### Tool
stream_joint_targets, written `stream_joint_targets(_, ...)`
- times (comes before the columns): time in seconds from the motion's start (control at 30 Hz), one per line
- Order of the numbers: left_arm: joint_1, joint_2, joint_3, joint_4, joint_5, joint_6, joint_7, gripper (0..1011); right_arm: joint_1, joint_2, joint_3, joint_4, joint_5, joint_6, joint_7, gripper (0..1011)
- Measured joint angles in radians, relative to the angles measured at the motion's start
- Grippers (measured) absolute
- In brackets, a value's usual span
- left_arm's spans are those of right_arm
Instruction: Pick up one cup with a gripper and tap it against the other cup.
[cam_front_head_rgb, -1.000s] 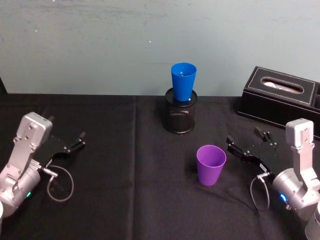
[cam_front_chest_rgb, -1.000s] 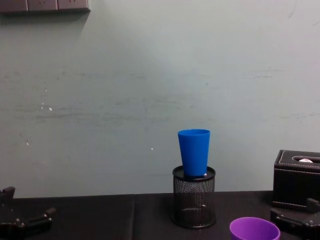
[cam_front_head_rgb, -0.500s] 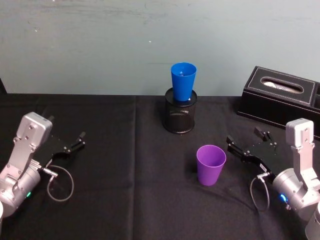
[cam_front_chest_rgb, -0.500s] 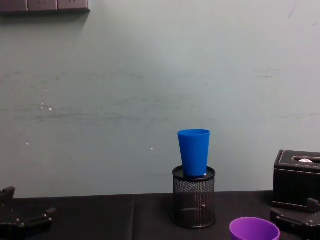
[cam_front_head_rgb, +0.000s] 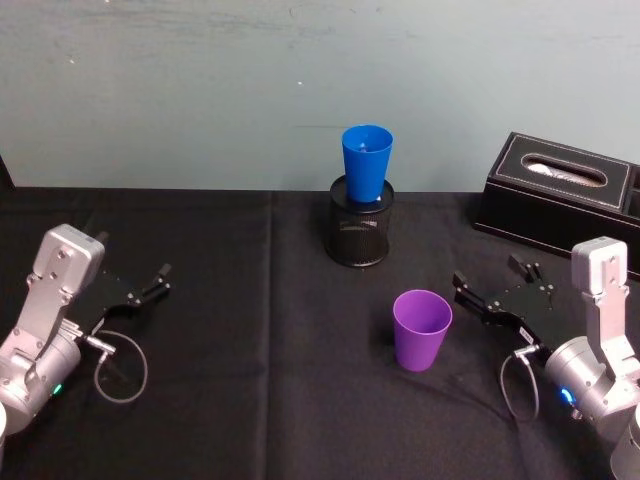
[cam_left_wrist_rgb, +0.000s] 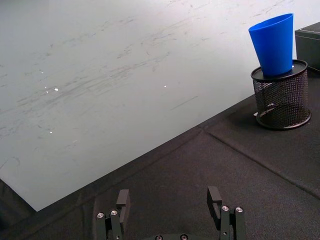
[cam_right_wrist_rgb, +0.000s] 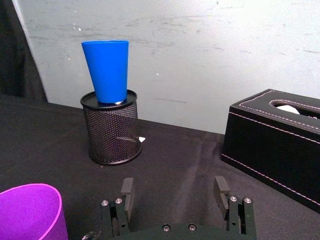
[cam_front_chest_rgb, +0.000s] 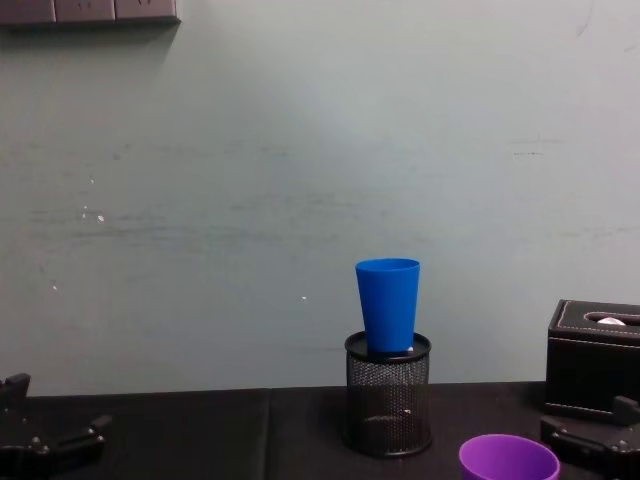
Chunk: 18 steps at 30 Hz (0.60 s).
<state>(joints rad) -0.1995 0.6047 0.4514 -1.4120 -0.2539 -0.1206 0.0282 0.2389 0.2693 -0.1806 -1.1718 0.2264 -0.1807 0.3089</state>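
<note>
Your purple cup (cam_front_head_rgb: 421, 329) stands upright on the black tablecloth (cam_front_head_rgb: 260, 400), toward the right side and nearer the robot than the pen holder. Your right gripper (cam_front_head_rgb: 492, 285) sits low over the cloth just beside that cup, on its right, not touching it; its fingers (cam_right_wrist_rgb: 126, 189) are spread wide with nothing between them. The blue cup (cam_front_head_rgb: 366, 165) stands upright on the upturned black mesh pen holder (cam_front_head_rgb: 360, 234), near the wall at the middle of the table, well apart from the purple cup. A black tissue box (cam_front_head_rgb: 560, 203) sits at the far right. Your left gripper (cam_front_head_rgb: 160, 278) rests low at the left side of the table, far from both cups, its fingers (cam_left_wrist_rgb: 123, 198) also wide apart and empty.
</note>
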Motion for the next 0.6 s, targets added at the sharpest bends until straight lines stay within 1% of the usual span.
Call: stream_joint_targets(0.6,0.0,0.0,0.0,0.0,0.0,0.0,0.0,1011,0.0,0.0,0.0,-0.001,0.0,0.0,0.0,1003)
